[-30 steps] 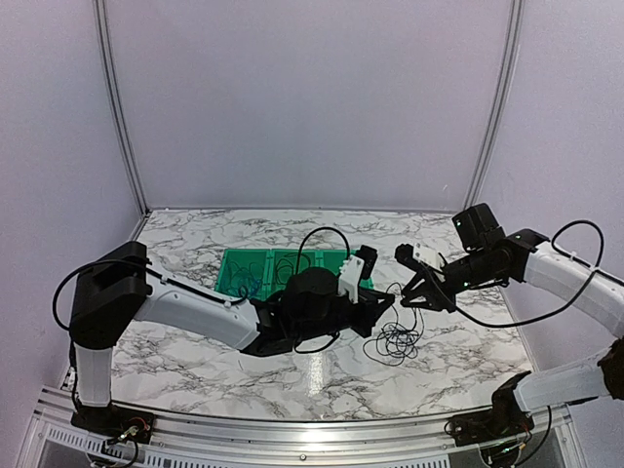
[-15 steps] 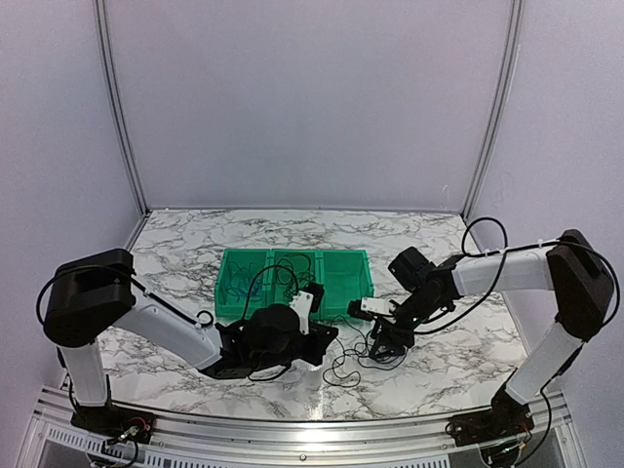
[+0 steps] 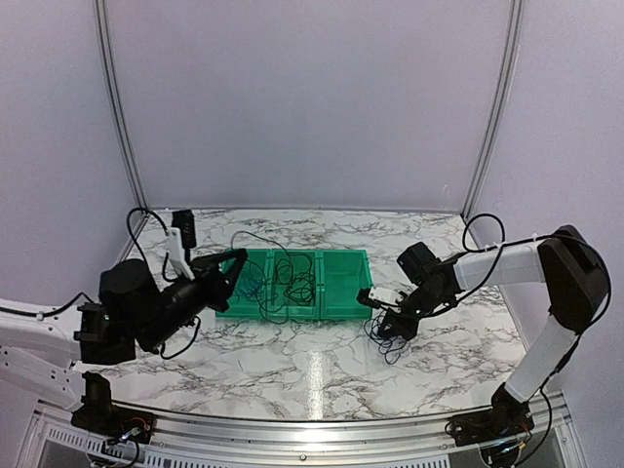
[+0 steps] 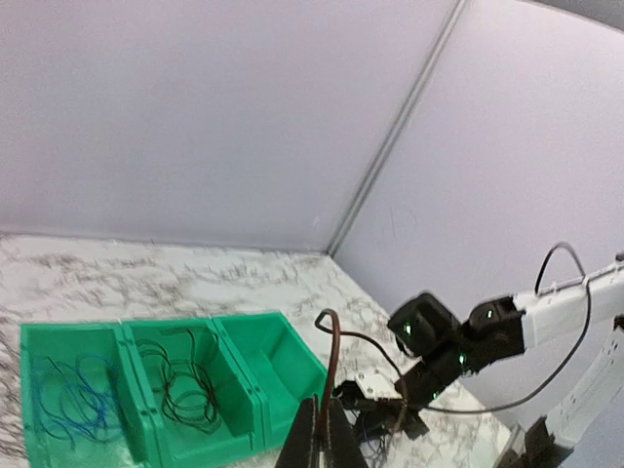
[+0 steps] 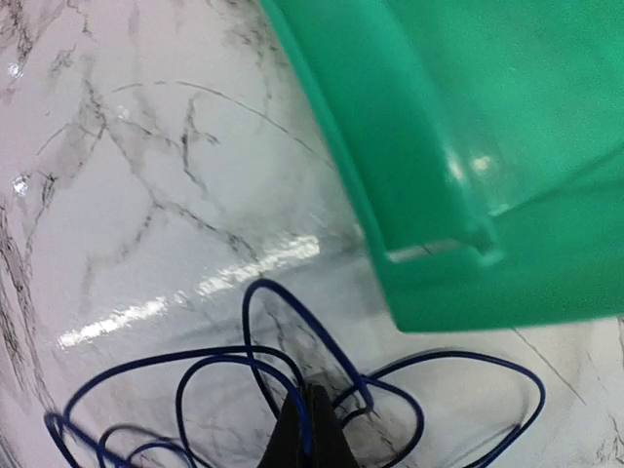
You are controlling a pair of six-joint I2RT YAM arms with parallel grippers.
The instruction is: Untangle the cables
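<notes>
My left gripper (image 4: 325, 411) is shut on a thin dark cable (image 4: 334, 351) that rises from the fingertips and arcs right toward the right arm. In the top view the left gripper (image 3: 232, 261) is held up at the green bin's left end. Low on the table right of the bin, my right gripper (image 3: 386, 318) (image 5: 310, 402) is shut on a blue cable (image 5: 283, 363) looping over the marble. A small tangle of cables (image 3: 392, 341) lies beneath it. More cables rest in the bin: blue (image 4: 66, 402) in the left compartment, black (image 4: 185, 390) in the middle.
The green bin (image 3: 339, 255) has three compartments and stands mid-table; its right compartment (image 4: 278, 353) holds nothing. Its corner (image 5: 439, 195) is close beside the right gripper. Marble table (image 3: 292, 361) lies in front, with walls behind and at both sides.
The left arm has swung from the table's middle back to the left and upward, drawing a cable with it. The right gripper has come down by the bin and shut on the blue cable.
</notes>
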